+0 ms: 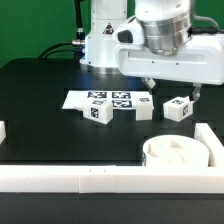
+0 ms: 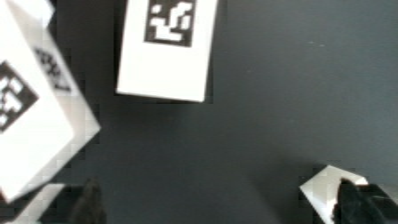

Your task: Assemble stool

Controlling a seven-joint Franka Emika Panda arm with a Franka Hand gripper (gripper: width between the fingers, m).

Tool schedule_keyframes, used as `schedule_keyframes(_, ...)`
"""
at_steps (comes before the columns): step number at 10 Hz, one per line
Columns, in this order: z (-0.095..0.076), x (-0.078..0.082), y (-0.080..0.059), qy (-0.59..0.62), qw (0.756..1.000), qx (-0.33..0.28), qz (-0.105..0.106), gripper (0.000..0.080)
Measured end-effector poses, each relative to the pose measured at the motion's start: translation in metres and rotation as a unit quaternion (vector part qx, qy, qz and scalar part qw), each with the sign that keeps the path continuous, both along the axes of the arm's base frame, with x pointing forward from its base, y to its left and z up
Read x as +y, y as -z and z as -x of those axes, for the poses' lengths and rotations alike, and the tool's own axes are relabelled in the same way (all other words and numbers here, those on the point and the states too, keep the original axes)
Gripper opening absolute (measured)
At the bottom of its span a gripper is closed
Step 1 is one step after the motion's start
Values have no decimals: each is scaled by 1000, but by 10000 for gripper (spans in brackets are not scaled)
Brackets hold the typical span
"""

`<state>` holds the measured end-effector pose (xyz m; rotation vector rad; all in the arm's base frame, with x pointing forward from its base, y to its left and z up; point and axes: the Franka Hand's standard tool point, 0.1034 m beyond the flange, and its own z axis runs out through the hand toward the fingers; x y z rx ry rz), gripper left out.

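The round white seat (image 1: pixel 178 155) lies in the front right corner by the rail. Three short white legs with tags stand on the black table: one (image 1: pixel 98 112), one (image 1: pixel 146 108) and one (image 1: pixel 179 108). My gripper (image 1: pixel 172 90) hangs open and empty above the table between the last two legs. In the wrist view the gripper (image 2: pixel 222 205) has bare table between its fingers. A white leg corner (image 2: pixel 331 185) sits right by one fingertip (image 2: pixel 365 205). A tagged leg (image 2: pixel 169 50) lies further off.
The marker board (image 1: pixel 105 99) lies flat behind the legs. A long white border rail (image 1: pixel 100 178) runs along the front and up the exterior view's right side (image 1: pixel 210 140). A large white tagged surface (image 2: pixel 36 120) fills one side of the wrist view; I cannot tell what it is.
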<state>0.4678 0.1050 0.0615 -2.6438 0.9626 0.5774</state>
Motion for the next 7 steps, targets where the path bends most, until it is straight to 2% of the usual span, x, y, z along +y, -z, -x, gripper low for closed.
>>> schedule_keyframes(1,2,-2,1,5,999,33,-24,649)
schedule_keyframes(4,4,-7,6,-6,993,94,-71,649)
schedule_keyframes(6,24,11,11,25,977,174,-124,649)
schedule_keyframes(7,29,22,9,8,969,205,-138,649)
